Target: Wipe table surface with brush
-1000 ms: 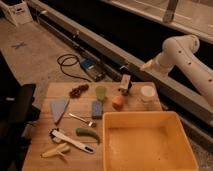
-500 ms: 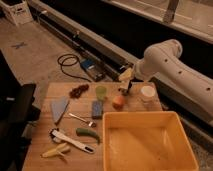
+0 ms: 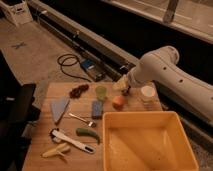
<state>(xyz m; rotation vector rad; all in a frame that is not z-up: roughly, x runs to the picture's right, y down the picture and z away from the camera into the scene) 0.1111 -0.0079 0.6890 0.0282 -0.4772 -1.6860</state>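
Arm swung in from 3 o'clock; claw (image 3: 124, 90) now over bench (image 3: 85, 161), 1 o'clock edge. Open/shut: can't tell. Brush (image 3: 71, 140) lies untouched at 7 o'clock, well apart; pickup not begun imo.

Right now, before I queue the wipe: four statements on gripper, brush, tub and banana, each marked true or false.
1. The gripper holds the brush. False: the brush lies on the table near its front edge; the gripper hangs at the far edge, above an orange object.
2. The yellow tub sits on the table's right part in the view. True.
3. The banana is in the tub. False: it lies on the table beside the brush.
4. A white cup stands behind the tub. True.
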